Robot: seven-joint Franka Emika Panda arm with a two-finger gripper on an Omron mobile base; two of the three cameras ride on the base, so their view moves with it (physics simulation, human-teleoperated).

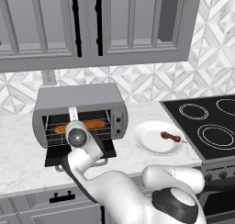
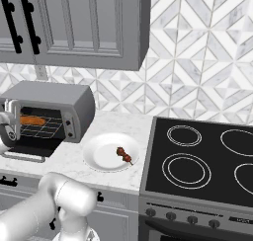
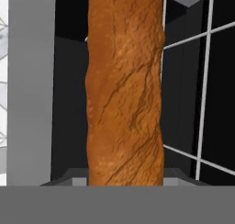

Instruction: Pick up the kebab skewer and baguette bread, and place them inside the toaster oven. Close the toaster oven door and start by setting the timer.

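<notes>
The baguette bread (image 1: 98,124) lies level across the wire rack inside the open toaster oven (image 1: 78,97). My gripper (image 1: 74,126) reaches into the oven mouth and is shut on the loaf's middle, with the wrist hiding that part. Up close, the baguette bread (image 3: 124,90) runs down the centre against the dark interior and rack wires. From the right, the baguette bread (image 2: 32,120) shows inside the toaster oven (image 2: 54,96). The toaster oven door (image 1: 53,156) hangs dropped open below. The kebab skewer (image 1: 170,136) (image 2: 124,155) lies on a white plate (image 1: 147,142), right of the oven.
The black stovetop (image 1: 206,122) (image 2: 197,161) lies right of the plate (image 2: 101,156). Grey wall cabinets (image 1: 92,25) hang above the oven. The oven's control panel (image 1: 118,122) is on its right side. Marble counter (image 1: 18,154) spreads left and in front.
</notes>
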